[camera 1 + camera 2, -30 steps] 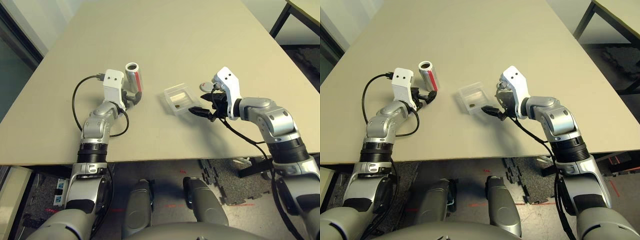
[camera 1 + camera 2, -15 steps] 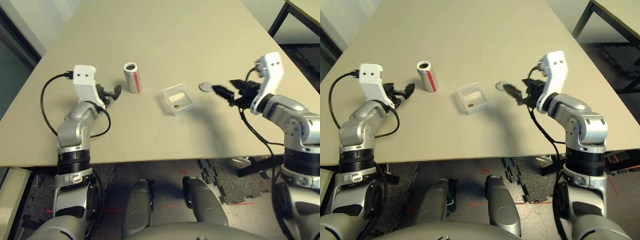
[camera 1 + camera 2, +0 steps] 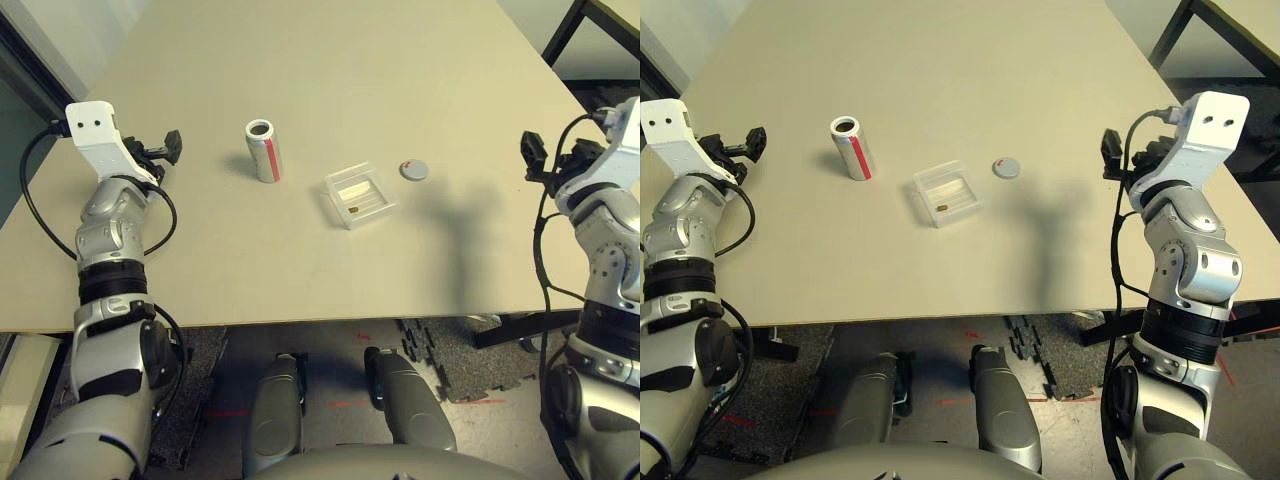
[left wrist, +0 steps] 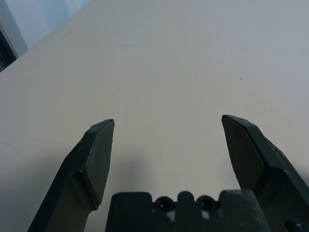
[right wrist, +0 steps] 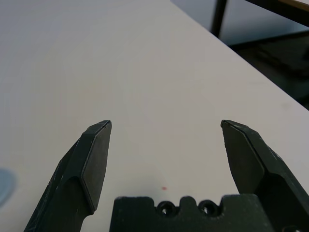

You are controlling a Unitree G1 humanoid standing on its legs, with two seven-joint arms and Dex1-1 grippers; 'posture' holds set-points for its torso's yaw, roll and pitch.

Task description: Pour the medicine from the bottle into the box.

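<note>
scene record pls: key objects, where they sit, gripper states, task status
bottle: upright on the table, uncapped, mouth open, left of the box
cap: flat on the table, right of the box, apart from it
box: clear tray between bottle and cap
medicine: a tiny dark bit lying inside the box
left gripper: open, empty, out at the table's left side, clear of the bottle
right gripper: open, empty, out at the table's right edge
table: beige top
task status: looks done, piece in the box, nothing held

Head stereo pair overhead; wrist cameras low over table point(image 3: 330, 60).
</note>
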